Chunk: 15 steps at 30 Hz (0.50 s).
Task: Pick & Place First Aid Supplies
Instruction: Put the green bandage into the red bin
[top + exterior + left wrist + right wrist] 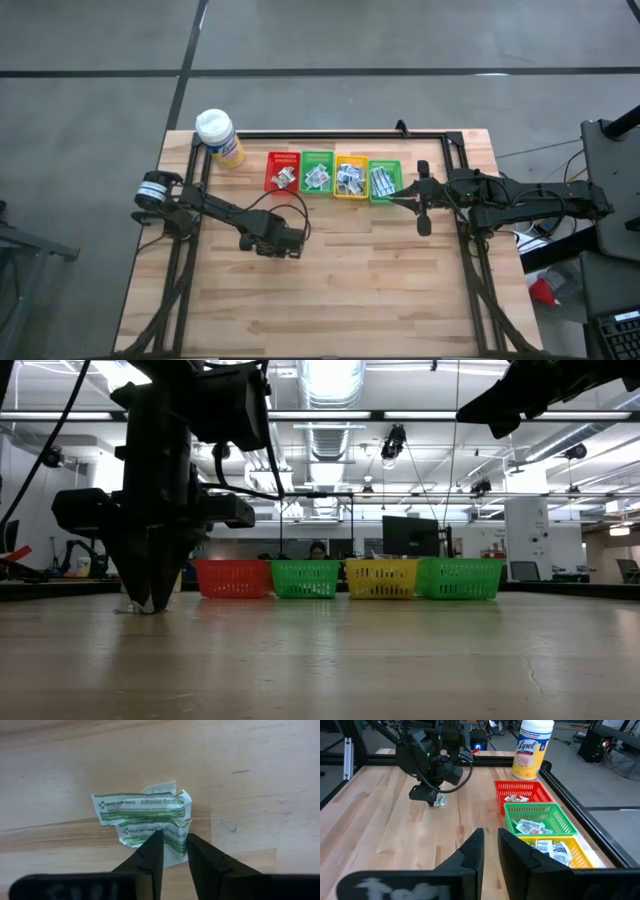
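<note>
Red basket [282,170], both green, yellow all hold packets [318,179].

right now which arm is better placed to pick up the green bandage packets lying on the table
Left. The left gripper is down at the table, its fingers around the edge of the adhesive bandage packets. The right gripper hangs raised beside the green basket, far from them.

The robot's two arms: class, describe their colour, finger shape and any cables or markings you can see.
Both arms are dark, jointed and tube-like. The left gripper and right gripper each have two flat black tapering fingers. Black cables loop around the left wrist, and a pale smudged label sits behind each pair of fingers.
</note>
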Each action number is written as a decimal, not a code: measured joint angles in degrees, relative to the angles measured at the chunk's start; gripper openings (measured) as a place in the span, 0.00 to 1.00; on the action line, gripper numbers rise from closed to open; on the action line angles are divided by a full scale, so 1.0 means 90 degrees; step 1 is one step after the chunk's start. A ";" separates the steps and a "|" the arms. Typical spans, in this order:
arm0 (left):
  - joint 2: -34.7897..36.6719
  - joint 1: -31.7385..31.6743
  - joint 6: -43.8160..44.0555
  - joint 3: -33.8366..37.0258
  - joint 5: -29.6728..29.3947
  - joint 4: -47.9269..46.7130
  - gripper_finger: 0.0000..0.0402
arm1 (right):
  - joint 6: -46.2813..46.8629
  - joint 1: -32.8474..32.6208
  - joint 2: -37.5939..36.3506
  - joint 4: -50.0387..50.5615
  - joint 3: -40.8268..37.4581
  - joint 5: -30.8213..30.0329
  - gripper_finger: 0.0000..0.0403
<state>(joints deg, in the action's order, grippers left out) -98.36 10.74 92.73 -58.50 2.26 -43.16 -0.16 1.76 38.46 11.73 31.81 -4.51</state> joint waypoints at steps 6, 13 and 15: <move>0.0101 0.0002 0.0000 -0.0004 0.0000 -0.0079 0.21 | 0.0002 0.0000 -0.0001 -0.0001 -0.0002 0.0000 0.13; 0.0221 0.0000 -0.0081 -0.0007 -0.0081 -0.0213 0.21 | 0.0006 0.0000 -0.0002 -0.0002 0.0000 0.0000 0.13; 0.0221 0.0000 -0.0107 -0.0007 -0.0080 -0.0208 0.20 | 0.0002 0.0000 -0.0002 -0.0002 0.0000 0.0000 0.13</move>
<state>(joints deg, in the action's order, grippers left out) -96.38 10.74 91.77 -58.57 1.54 -45.04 -0.15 1.76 38.44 11.71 31.81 -4.51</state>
